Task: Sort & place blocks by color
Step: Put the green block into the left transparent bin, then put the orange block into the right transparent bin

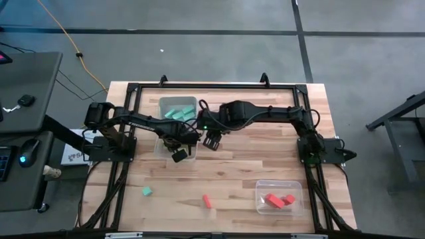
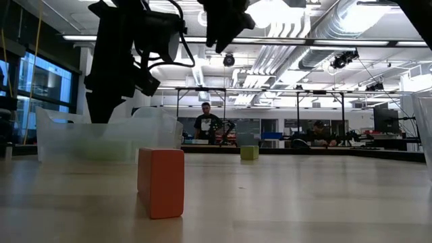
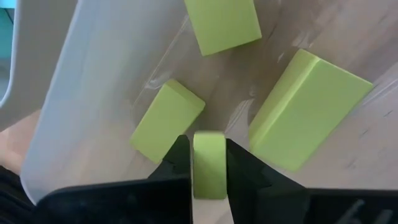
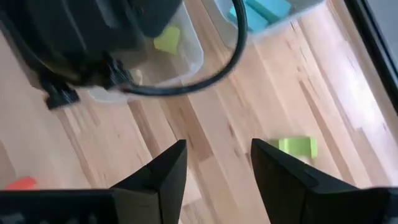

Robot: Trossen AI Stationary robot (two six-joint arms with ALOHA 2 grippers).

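My left gripper (image 1: pixel 178 145) hangs over the clear bin (image 1: pixel 163 147) of lime green blocks and is shut on one lime block (image 3: pixel 209 163). Three more lime blocks (image 3: pixel 166 118) lie on that bin's floor below it. My right gripper (image 4: pixel 217 163) is open and empty above the bare table just right of that bin (image 4: pixel 186 59), near a loose lime block (image 4: pixel 297 147) on the wood. A red-orange bar (image 1: pixel 206 200) and a cyan block (image 1: pixel 147 191) lie loose toward the near edge. The red-orange bar (image 2: pixel 160 182) stands close in the low view. My left gripper pinches the lime green block (image 3: pixel 209 155) between its two fingers (image 3: pixel 181 158), one on each of two opposite side faces. The fingers point down from above. The block is lifted clear above the bin floor and the blocks lying there.
A clear bin with cyan blocks (image 1: pixel 178 109) sits behind the lime bin toward the far edge. Another clear bin with red-orange blocks (image 1: pixel 279 198) is at the near right. A black frame (image 1: pixel 212 85) borders the table. People stand in the room beyond (image 2: pixel 206 125).
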